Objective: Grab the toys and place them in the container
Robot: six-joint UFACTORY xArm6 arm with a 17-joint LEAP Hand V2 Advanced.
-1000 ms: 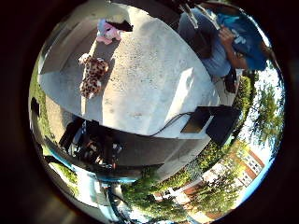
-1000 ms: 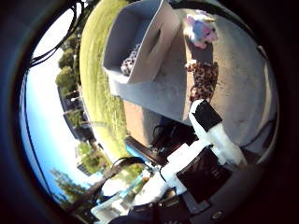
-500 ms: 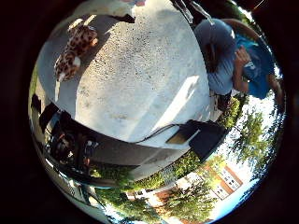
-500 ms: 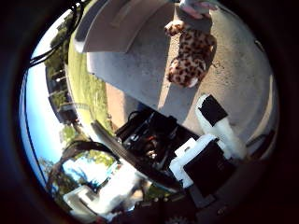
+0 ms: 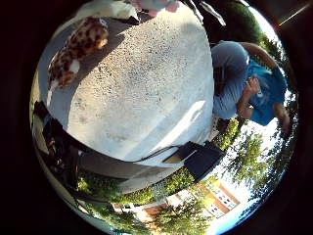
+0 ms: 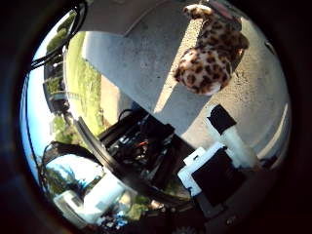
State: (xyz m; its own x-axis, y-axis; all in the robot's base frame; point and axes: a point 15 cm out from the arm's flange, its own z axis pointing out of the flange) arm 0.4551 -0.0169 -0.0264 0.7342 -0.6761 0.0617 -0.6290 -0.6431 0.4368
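Lying on the speckled, grainy grey table (image 5: 146, 93): a leopard toy (image 6: 209, 58), plush, tan with dark spots and a pale rounded end, stretched out lengthwise and casting a long shadow. Filling a good part of the thumb-side view, so close to the palm, yet touching no part of the hand. Just beyond it, a pink toy (image 5: 156, 5), soft-looking, only a sliver visible at the far edge of the slab. Beside the leopard's far end, the pale, smooth wall of the container (image 6: 122, 14), boxy, mostly cut off; contents not visible.

Reaching out over the table in the thumb-side view: the hand (image 6: 219, 161), blocky white and black plastic, one finger (image 6: 229, 134) straight with a black squared tip, curled round nothing and hanging clear of the toy, so released rather than clenched.

Shown by the thumb-side view only: the container wall, a strip of grass (image 6: 90, 83) past the table's rim.

Shown by the little-finger view only: the wide bare sunlit stretch of the tabletop, a black box (image 5: 203, 159) at its near edge, trees and a brick building beyond. Part of the hand there too, at the top.
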